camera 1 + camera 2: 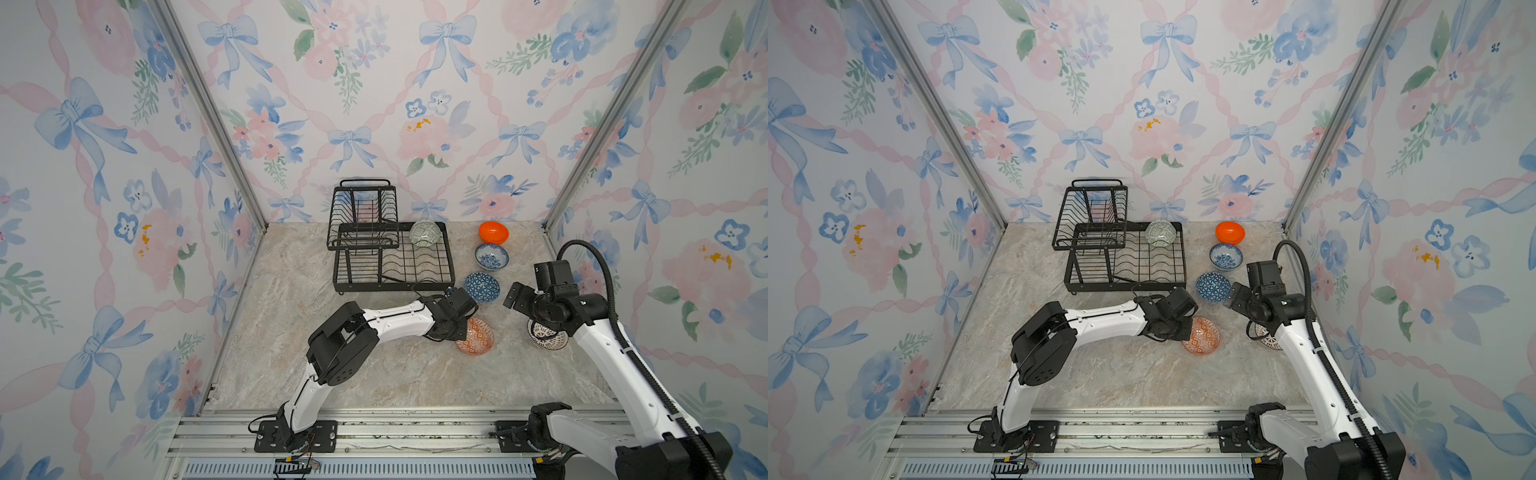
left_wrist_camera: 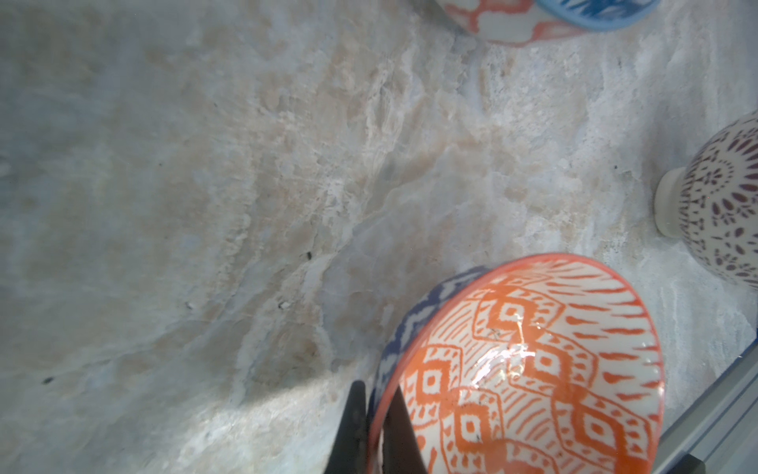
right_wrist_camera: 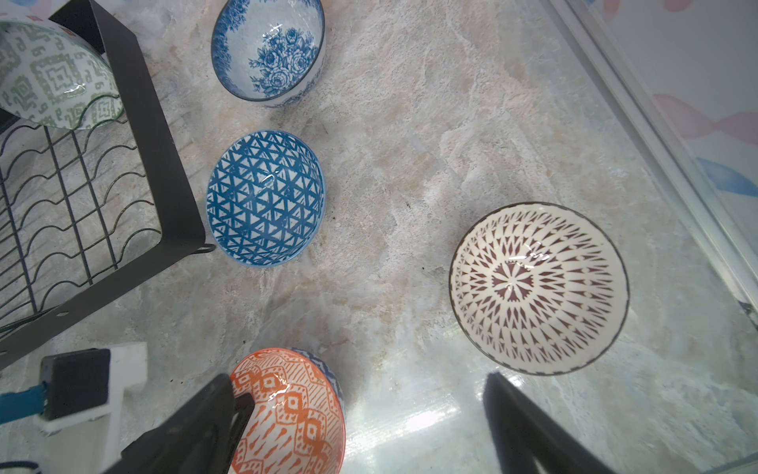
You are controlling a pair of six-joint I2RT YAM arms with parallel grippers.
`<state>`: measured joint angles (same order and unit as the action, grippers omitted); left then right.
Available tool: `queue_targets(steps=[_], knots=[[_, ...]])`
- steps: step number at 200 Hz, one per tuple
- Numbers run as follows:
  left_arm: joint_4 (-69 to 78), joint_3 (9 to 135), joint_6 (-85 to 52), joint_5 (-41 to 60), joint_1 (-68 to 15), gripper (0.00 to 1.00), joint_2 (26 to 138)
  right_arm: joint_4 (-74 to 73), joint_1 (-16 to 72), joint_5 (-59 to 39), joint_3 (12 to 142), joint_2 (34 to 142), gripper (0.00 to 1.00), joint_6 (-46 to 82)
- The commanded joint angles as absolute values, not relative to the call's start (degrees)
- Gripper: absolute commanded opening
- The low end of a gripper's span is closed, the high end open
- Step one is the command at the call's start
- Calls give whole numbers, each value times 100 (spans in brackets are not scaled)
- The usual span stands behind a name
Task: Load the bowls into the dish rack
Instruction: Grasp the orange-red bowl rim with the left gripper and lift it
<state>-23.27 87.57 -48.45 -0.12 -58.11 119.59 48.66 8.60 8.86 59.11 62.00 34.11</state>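
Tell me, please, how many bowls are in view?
6: grey-green bowl in the dish rack; plain orange bowl, floral bowl and geometric bowl on the table beside it; orange-white bowl pinched by the left fingers; lattice bowl below the right arm.

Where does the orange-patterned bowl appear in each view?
Top view: orange-patterned bowl right of centre.
Top view: the bowl, same place.
Left wrist: the bowl close up, rim in the left gripper.
Right wrist: the bowl by the triangle-patterned bowl.
Shared landmark: lattice bowl, beside it in all four.
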Motion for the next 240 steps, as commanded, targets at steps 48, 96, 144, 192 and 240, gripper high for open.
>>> queue_targets(steps=[48,96,144,192,240], knots=[[-2321,8994,-4458,-986,-5669,0,11387,5013,751,516,6089,6110,97,3667],[-2317,9518,-4132,-1607,-5575,0,11276,5122,724,408,6497,6285,97,3811],[-2314,9835,-3986,-1951,-5485,0,11263,5151,716,344,6825,6427,97,3962],[-2309,9774,-3825,-2636,-5498,0,10932,5168,726,36,7434,6666,97,4317],[-2291,9525,-3596,-3468,-5502,0,10521,5168,805,-377,7998,7010,97,4555]])
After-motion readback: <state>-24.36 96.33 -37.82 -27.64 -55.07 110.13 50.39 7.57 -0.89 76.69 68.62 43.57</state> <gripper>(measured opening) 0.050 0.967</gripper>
